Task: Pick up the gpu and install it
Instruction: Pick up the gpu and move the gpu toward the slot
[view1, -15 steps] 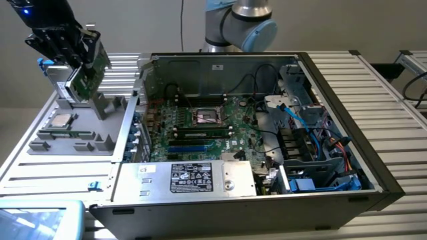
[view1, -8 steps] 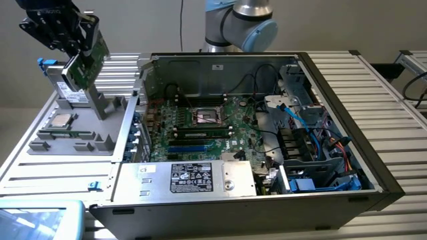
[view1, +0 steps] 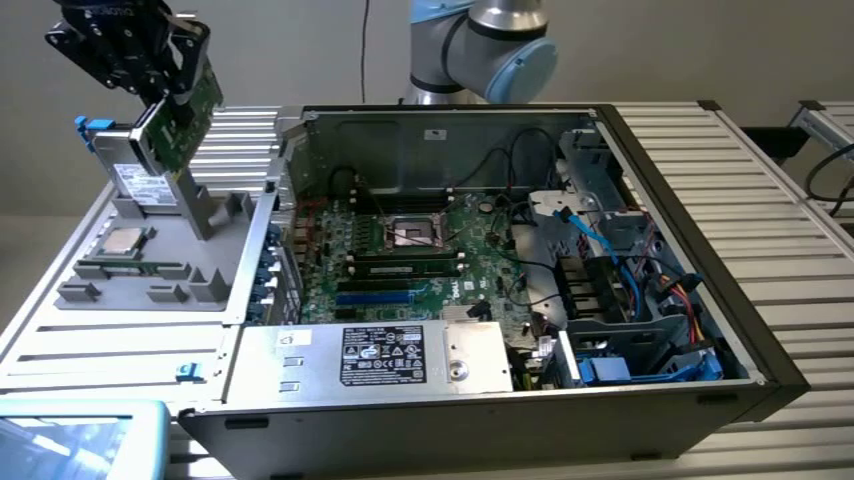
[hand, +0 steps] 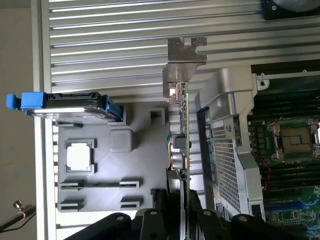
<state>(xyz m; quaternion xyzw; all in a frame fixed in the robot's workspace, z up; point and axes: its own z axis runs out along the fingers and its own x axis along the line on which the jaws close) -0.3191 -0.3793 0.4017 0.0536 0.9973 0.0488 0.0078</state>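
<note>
Wrist view: nearest me, my fingers (hand: 179, 201) are closed on the gpu (hand: 184, 131), pinching it across its thin faces. I see it edge-on, running away from me. I take it I grip it this way so that the far end and the long edges hang free for fitting. At the far end stands the silver bracket (hand: 182, 59), untouched by me.

Below the card lies the grey holder (hand: 116, 150). Its pockets hold each part apart from the others: a square chip (hand: 80, 155) flat in its recess and a drive (hand: 65, 107) on edge with blue clips. Beside the holder is the open case (hand: 225, 125), with the board (hand: 292, 165) inside. The ribbed desk (hand: 100, 30) carries it all.

In the exterior view, my fingers (view1: 171, 92) hold the gpu (view1: 184, 112) tilted over the holder (view1: 147, 285), at the exterior view's left. Whether its lower corner is clear of the drive (view1: 134, 172) I cannot tell. The case (view1: 667, 330) lies open on its side, so the board (view1: 400, 262) faces up. The card is well apart from it, and I judge the install not yet begun.
</note>
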